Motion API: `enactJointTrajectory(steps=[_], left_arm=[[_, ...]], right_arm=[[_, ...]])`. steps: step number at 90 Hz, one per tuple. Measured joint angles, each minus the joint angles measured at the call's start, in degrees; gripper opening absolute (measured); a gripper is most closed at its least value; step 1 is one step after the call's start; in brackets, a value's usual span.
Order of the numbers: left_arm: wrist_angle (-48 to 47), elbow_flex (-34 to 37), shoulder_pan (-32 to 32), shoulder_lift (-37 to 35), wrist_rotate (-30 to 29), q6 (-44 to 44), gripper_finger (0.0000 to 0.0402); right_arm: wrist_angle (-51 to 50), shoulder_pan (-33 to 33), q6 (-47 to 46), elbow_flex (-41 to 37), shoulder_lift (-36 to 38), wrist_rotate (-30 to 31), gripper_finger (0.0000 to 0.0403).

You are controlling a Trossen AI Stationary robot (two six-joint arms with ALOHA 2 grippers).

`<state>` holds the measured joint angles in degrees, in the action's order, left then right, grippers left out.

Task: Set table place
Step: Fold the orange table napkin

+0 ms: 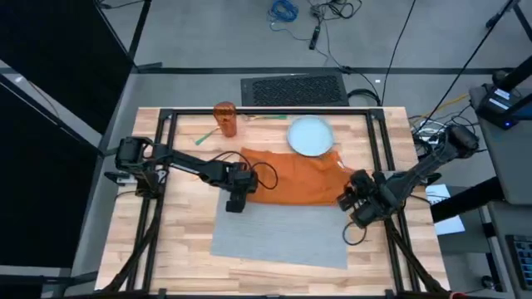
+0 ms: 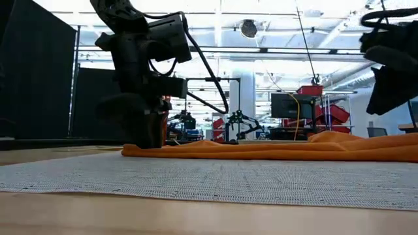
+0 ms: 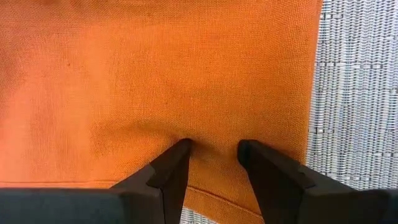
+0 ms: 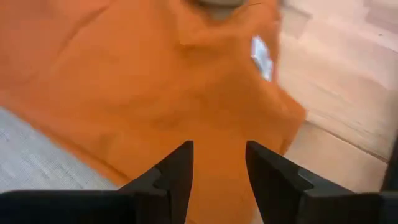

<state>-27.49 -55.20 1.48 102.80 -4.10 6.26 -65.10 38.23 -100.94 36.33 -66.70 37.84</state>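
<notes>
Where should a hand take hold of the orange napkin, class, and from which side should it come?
Grip the orange napkin at an end near a corner, coming straight down from above. It lies flat and limp across the far edge of the grey placemat, so only a pinched-up fold offers purchase. The left hand already presses open fingers into the cloth near one corner; the right hand hovers open above the opposite end.

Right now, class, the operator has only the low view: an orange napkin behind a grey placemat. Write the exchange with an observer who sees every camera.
Operator: What lies beyond the napkin?
Observer: A round pale plate, just past the napkin.
Operator: Is the left gripper closed on it?
Observer: No. The left gripper has its fingers apart, tips on the cloth beside the placemat.
Operator: And the right?
Observer: The right gripper is open over the napkin's opposite end.
</notes>
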Motion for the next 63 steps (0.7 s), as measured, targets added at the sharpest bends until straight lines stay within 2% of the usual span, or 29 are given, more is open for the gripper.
enactJointTrajectory(steps=[22, 42, 63], left_arm=[[-0.1, 0.0, 0.0, 0.0, -0.1, -1.4, 0.0145], [-0.4, 0.0, 0.0, 0.0, -0.1, -3.0, 0.0145], [-0.8, 0.0, 0.1, -0.3, -2.5, -6.4, 0.0145]], right_arm=[[0.1, 3.9, -2.3, 0.1, 0.0, 0.7, 0.0132], [0.5, 7.7, -2.9, 0.1, 0.0, -2.0, 0.0132], [0.9, 13.1, -8.2, 0.1, -1.4, -3.8, 0.0132]])
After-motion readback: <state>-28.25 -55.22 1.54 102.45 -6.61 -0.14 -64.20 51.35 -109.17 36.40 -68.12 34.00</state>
